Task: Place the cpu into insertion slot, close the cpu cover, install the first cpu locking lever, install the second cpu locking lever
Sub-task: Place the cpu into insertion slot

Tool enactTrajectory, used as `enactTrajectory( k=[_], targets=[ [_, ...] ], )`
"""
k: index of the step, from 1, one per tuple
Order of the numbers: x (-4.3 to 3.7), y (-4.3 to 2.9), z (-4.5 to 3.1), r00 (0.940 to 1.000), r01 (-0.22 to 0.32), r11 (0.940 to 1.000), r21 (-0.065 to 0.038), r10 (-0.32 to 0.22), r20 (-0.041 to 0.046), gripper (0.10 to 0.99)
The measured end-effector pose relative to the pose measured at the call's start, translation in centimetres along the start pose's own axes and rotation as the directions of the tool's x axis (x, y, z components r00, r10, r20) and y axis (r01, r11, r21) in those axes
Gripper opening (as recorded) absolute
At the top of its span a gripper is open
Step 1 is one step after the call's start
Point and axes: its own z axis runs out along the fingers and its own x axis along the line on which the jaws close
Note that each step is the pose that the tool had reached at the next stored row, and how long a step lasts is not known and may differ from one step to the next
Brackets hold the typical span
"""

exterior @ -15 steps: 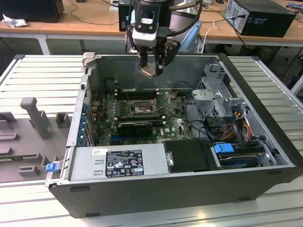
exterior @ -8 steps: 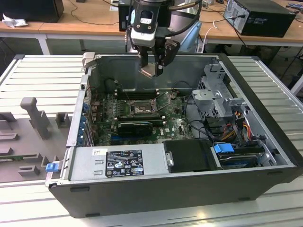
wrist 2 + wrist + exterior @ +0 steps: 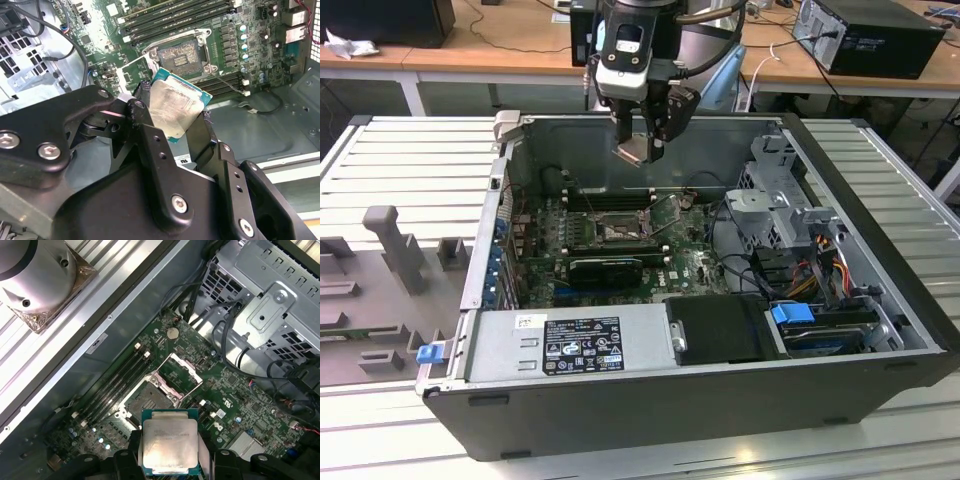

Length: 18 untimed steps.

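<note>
Silver-faced and square, the cpu (image 3: 169, 445) is pinched by its edges between the two black fingers (image 3: 200, 132) of the gripper (image 3: 642, 138). It is held up in the air over the open computer case (image 3: 880, 260). In the exterior view it is seen tilted, high up and near the far wall of the case.

A green board (image 3: 695, 262) is laid flat at the bottom of the case. The insertion slot (image 3: 149, 399) is set on that board, well below the cpu. Its dark square middle is ringed by shiny metal and can be seen from above. The cpu cover (image 3: 179, 371) is swung up and is left standing open, just beside the slot. Long black memory slots (image 3: 117, 377) are lined up along another side of the slot.

The case is rested on a grey ribbed table (image 3: 400, 150). A metal drive cage (image 3: 775, 200) with bundled wires is fixed inside the case, toward the exterior view's right.
</note>
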Motion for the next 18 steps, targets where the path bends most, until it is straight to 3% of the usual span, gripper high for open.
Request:
enactTrajectory(
  k=[18],
  targets=[
    [0.00,-0.01,0.09,0.9985,-0.054,0.9985,-0.001,0.054,0.0047,0.529]
  ],
)
